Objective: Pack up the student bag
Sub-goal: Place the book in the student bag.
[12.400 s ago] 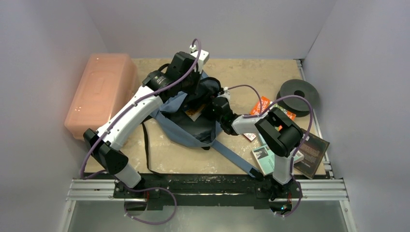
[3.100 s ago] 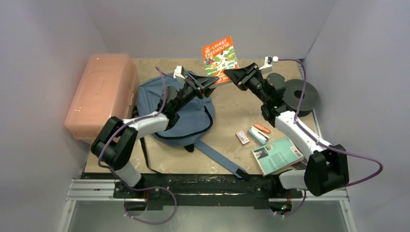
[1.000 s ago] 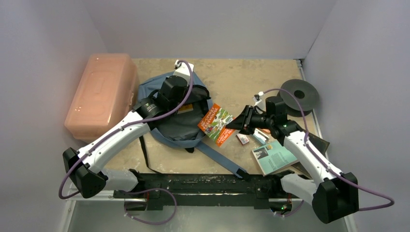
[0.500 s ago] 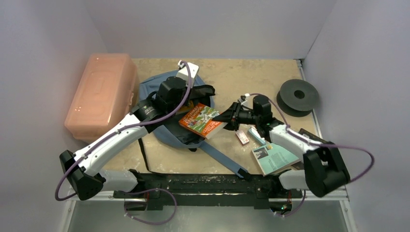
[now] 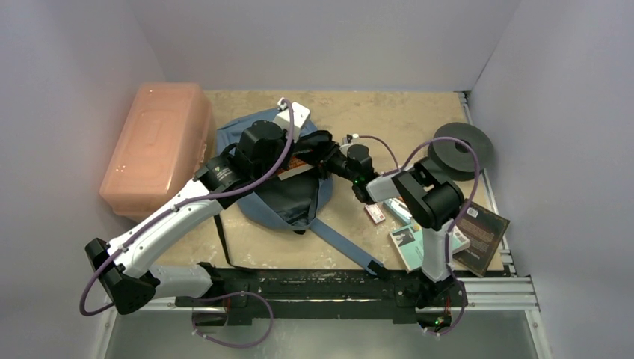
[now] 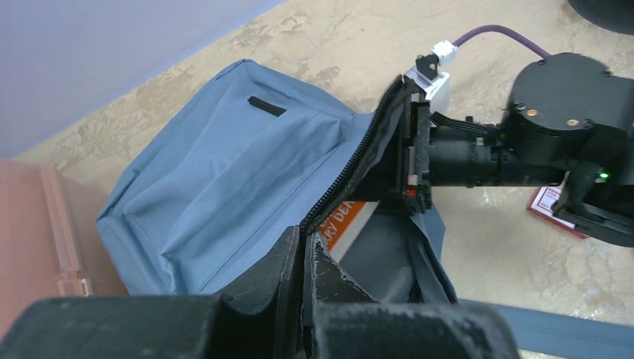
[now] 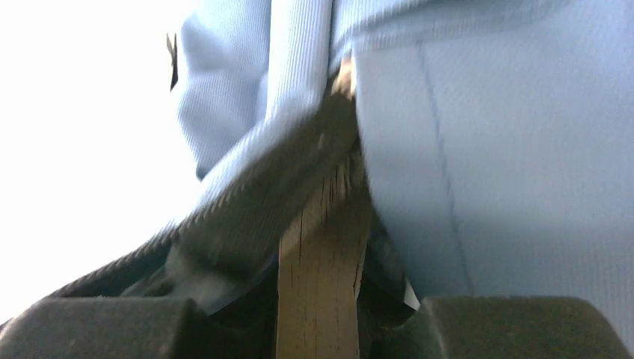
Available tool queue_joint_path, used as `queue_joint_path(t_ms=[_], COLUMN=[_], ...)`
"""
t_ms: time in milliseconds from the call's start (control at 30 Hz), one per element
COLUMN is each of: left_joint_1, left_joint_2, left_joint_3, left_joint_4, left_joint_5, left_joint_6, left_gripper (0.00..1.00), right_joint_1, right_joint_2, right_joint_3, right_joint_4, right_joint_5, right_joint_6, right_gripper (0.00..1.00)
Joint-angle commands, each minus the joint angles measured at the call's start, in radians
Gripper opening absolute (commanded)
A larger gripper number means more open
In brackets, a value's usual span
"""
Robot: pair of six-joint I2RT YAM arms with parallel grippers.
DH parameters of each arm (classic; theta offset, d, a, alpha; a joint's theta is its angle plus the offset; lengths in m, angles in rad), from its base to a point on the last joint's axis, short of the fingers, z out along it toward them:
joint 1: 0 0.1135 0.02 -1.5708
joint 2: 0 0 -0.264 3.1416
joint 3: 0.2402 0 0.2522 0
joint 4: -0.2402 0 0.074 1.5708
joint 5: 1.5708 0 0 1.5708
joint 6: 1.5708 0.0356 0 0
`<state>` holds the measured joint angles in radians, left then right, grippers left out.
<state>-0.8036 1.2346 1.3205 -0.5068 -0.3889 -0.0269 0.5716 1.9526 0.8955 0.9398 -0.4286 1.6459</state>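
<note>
Rim of student bag (image 6: 224, 179) pinched by left gripper (image 6: 303, 247). Orange book (image 6: 345, 223) clamped by right gripper (image 7: 318, 321), arm extended into bag mouth.

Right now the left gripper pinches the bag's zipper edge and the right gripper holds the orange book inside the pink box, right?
No. The left wrist view shows the orange book inside the blue bag, not the pink box. The rest holds.
</note>
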Motion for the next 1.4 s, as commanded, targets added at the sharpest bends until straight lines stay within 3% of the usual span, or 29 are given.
queue_joint_path(t_ms=[0,67,100,133,200,267,367,467,567,767,933,1067,1200,1367], left_joint_1=[-0.016,-0.017,-0.018,-0.017,-0.017,-0.017,-0.017,-0.017,-0.017,-0.017,-0.017,-0.017,-0.017,-0.017], left_joint_2=[-0.049,-0.047,-0.046,-0.044,-0.041,-0.044,-0.051,-0.059,-0.068,-0.083,-0.081,-0.078,-0.076,-0.084], left_joint_3=[0.052,0.051,0.05,0.047,0.045,0.035,0.014,-0.006,-0.017,-0.043,-0.081,-0.105,-0.108,-0.109], left_joint_4=[0.082,0.082,0.083,0.083,0.077,0.074,0.084,0.088,0.085,0.085,0.1,0.12,0.125,0.122], left_joint_5=[0.043,0.035,0.033,0.03,0.022,0.012,0.013,0.017,0.022,0.035,0.045,0.039,0.051,0.07], left_joint_6=[0.064,0.06,0.059,0.057,0.057,0.054,0.046,0.035,0.035,0.057,0.066,0.055,0.036,0.035], left_gripper=[0.0,0.0,0.0,0.0,0.0,0.0,0.0,0.0,0.0,0.0,0.0,0.0,0.0,0.0], right_joint_1=[0.05,0.076,0.087,0.092,0.089,0.066,0.052,0.048,0.048,0.046,0.04,0.015,0.009,0.001], right_joint_2=[0.086,0.146,0.174,0.186,0.197,0.18,0.092,0.015,-0.054,-0.116,-0.186,-0.248,-0.281,-0.18], right_joint_3=[0.098,0.144,0.162,0.171,0.152,0.166,0.159,0.121,0.06,-0.019,-0.05,-0.139,-0.134,-0.115], right_joint_4=[0.243,0.196,0.174,0.127,0.087,-0.073,-0.325,-0.438,-0.486,-0.449,-0.457,-0.309,-0.404,-0.341], right_joint_5=[0.23,0.281,0.302,0.303,0.272,0.203,0.185,0.15,0.165,0.176,0.152,0.052,0.134,0.157], right_joint_6=[-0.171,-0.234,-0.275,-0.296,-0.309,-0.366,-0.49,-0.562,-0.601,-0.615,-0.648,-0.5,-0.488,-0.515], right_gripper=[0.0,0.0,0.05,0.19,0.57,0.75,0.92,0.98,0.98,0.78,0.95,0.97,0.95,0.67])
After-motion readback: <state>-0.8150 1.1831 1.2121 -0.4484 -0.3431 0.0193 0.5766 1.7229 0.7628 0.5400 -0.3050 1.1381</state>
